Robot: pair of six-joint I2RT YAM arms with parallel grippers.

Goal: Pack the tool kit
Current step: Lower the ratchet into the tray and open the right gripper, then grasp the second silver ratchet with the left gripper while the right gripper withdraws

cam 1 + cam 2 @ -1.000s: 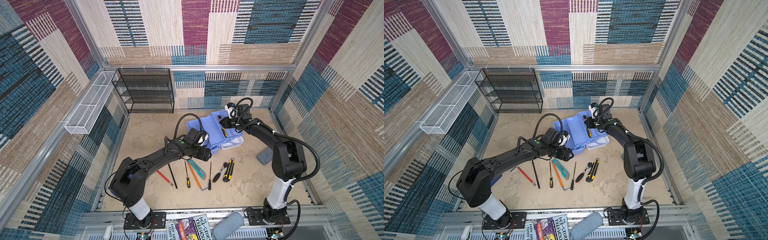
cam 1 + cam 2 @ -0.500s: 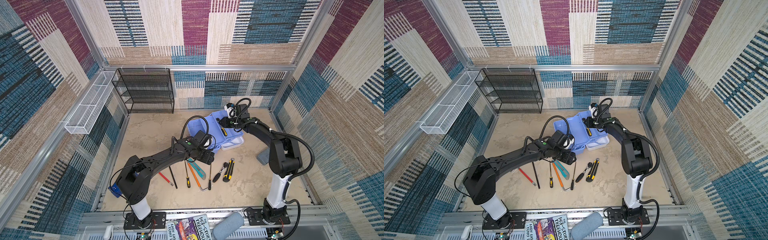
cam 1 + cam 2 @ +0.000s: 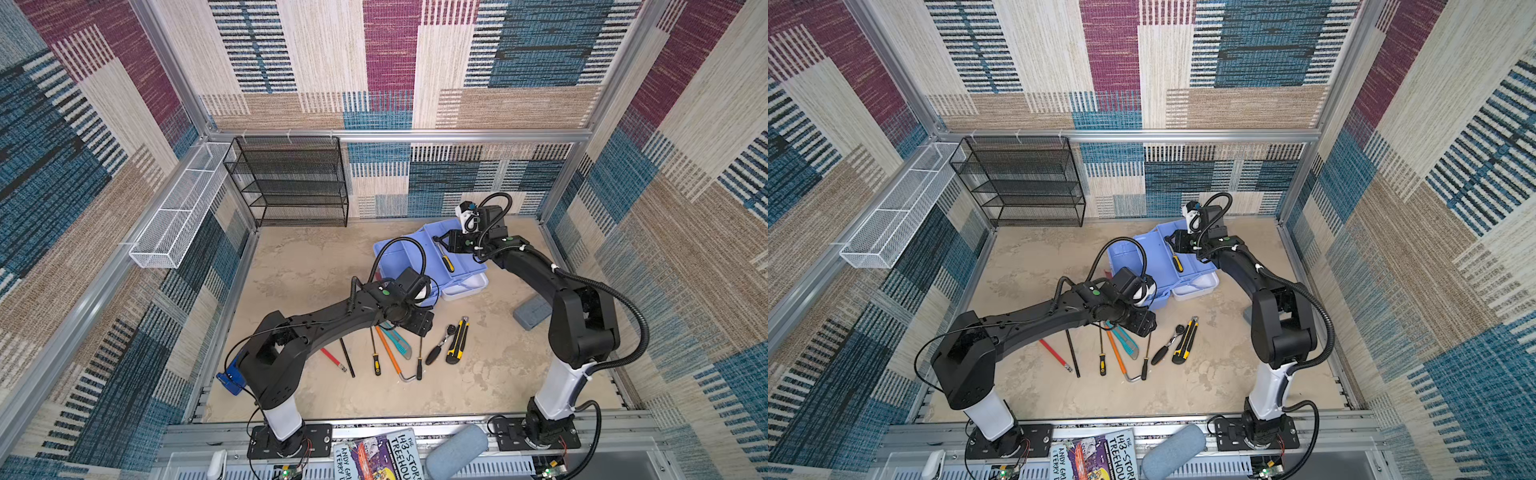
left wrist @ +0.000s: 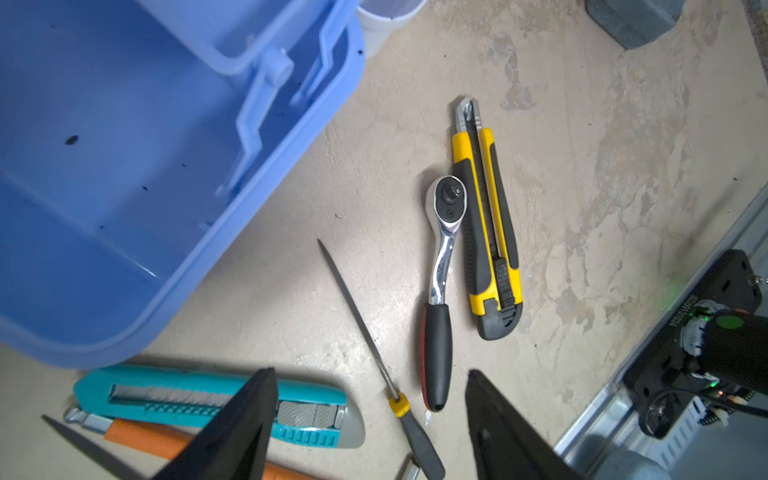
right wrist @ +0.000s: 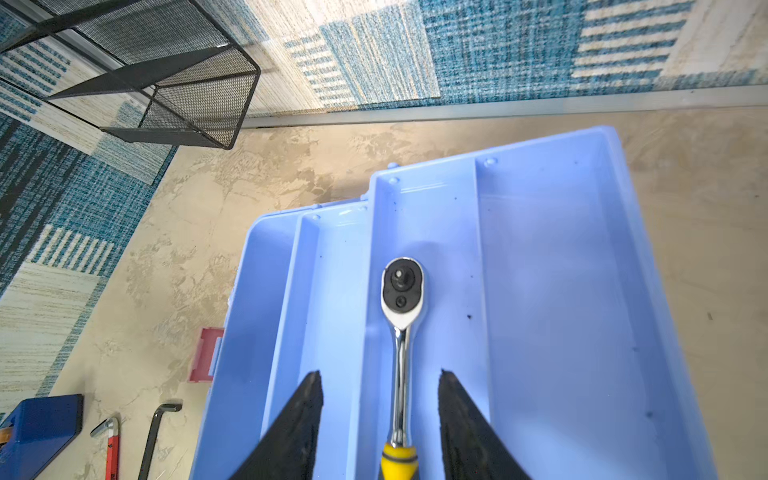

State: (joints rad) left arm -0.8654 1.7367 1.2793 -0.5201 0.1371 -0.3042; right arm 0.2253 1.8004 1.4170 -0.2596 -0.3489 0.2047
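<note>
left gripper [image 4: 369, 371]: jaws wide, empty | right gripper [image 5: 380, 372]: jaws apart around yellow-handled ratchet [image 5: 402, 299], not touching it, in blue tray [image 5: 540, 291] | book [image 3: 380, 455]: "143-STOR… TREEHOU…"

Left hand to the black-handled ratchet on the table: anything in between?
Nothing visible in between. The open left hand hangs above the handle end of the ratchet. It is crowded, though: a slim pointed tool lies close alongside, and the yellow knife lies against its head.

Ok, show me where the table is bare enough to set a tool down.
Bare table lies between the black mesh rack and the tool box, and at the front between the yellow knife and the right arm's base. The tray's wide compartment is bare too. Crowded: the tool row before the box.
</note>
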